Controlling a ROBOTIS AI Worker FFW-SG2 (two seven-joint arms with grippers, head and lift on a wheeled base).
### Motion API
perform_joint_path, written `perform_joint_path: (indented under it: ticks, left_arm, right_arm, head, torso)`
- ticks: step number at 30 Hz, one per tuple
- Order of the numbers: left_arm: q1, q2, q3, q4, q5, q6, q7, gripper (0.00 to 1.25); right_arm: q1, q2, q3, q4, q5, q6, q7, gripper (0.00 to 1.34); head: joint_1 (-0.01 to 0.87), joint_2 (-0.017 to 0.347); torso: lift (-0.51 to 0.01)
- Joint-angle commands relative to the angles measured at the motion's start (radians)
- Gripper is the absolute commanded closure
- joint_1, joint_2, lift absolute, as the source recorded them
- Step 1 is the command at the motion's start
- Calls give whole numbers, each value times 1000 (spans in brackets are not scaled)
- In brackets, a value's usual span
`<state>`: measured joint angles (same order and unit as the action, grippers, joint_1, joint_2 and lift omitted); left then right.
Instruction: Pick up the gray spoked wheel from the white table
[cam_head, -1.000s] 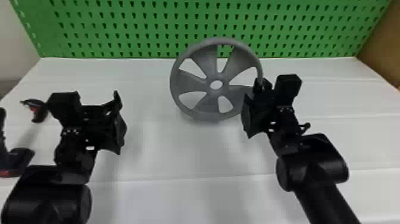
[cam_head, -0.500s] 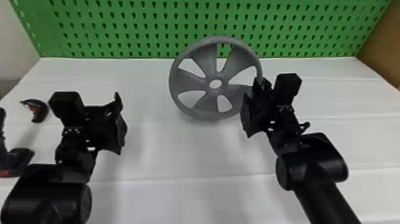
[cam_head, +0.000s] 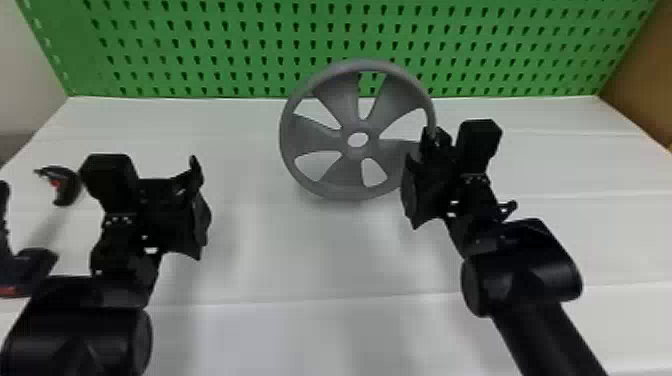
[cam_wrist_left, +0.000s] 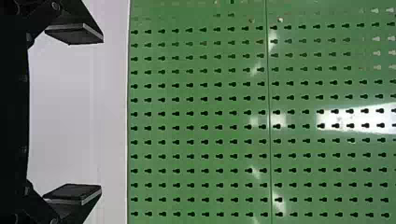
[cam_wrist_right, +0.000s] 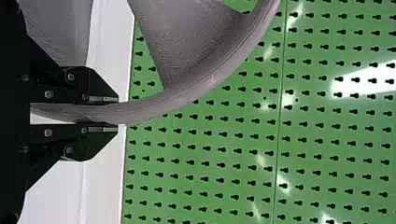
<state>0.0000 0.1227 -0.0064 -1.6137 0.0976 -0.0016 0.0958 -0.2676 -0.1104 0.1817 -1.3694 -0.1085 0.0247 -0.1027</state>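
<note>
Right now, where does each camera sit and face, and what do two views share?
Head view: robot's head, facing forward and down; gray spoked wheel, white table, both black arms.
Left wrist view: left wrist, facing the green perforated board; open left gripper shows.
Right wrist view: right wrist, facing the same board; right gripper holds the rim.
Head and right wrist share the wheel.

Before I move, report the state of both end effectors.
Left end effector: open, holding nothing.
Right end effector: closed on the rim of the gray spoked wheel.

wheel (cam_head: 312, 137) partly hidden, dark object (cam_head: 31, 265) cropped
</note>
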Motion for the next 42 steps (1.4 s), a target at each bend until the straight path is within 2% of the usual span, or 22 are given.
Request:
perform_joint_path:
  ticks: [1,18,42]
  left_arm:
    - [-2,0,0,-2,-3,0,1,148]
    - [0,-2,5,-25,-15,18,2,148]
    - [2,-3,6,-25,-15,20,2,148]
  right_arm:
    - [7,1,-2,-17,0,1,0,1121]
    - [16,5,-34,-63,3,14,0,1121]
    - [8,6,-30,-63,-25,40,0,1121]
  head:
    - [765,2]
    - [765,2]
    - [765,2]
  torso:
    - [-96]
    - [-96]
    - [-96]
